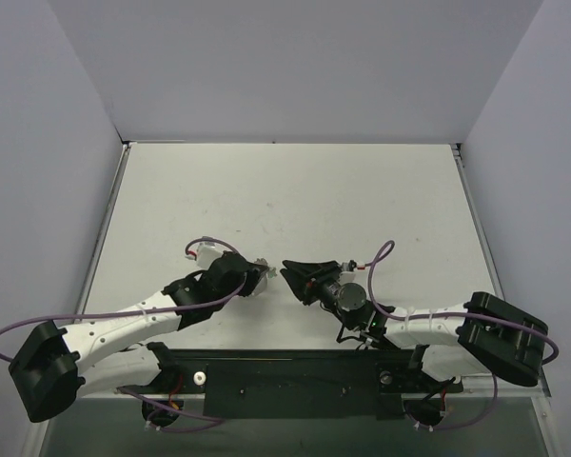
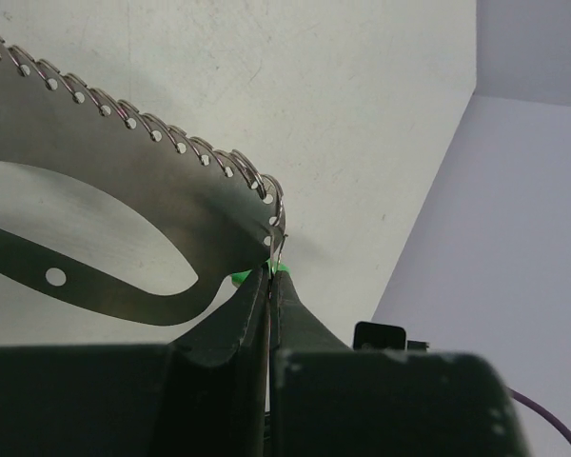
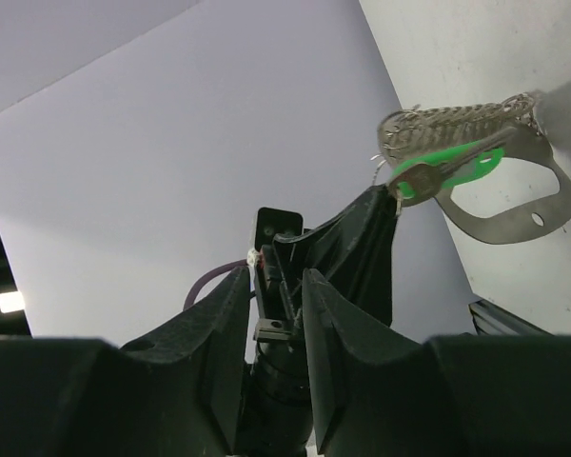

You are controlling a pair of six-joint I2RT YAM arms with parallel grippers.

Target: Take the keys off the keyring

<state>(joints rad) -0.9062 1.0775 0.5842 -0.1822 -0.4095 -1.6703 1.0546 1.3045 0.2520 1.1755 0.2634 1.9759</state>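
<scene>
My left gripper [image 2: 269, 273] is shut at its tips on the end of the keyring, and the key's green head [image 2: 236, 279] peeks out beside the fingers. The grey keyring [image 2: 124, 190], with its scalloped edge and several small wire rings, hangs from that grip above the table. In the right wrist view the key [image 3: 447, 167] lies across the keyring [image 3: 500, 214], with the left fingertips [image 3: 376, 214] pinching the keyring's end. My right gripper [image 3: 271, 276] is open and empty, a short way from the key. In the top view the two grippers, left [image 1: 257, 276] and right [image 1: 290, 276], face each other tip to tip, with the keyring [image 1: 263, 268] between them.
The white table [image 1: 295, 190] is boxed in by pale walls at the back and sides. Purple cables [image 1: 381, 257] loop off both wrists. A black mounting plate [image 1: 295, 381] lies at the near edge between the arm bases.
</scene>
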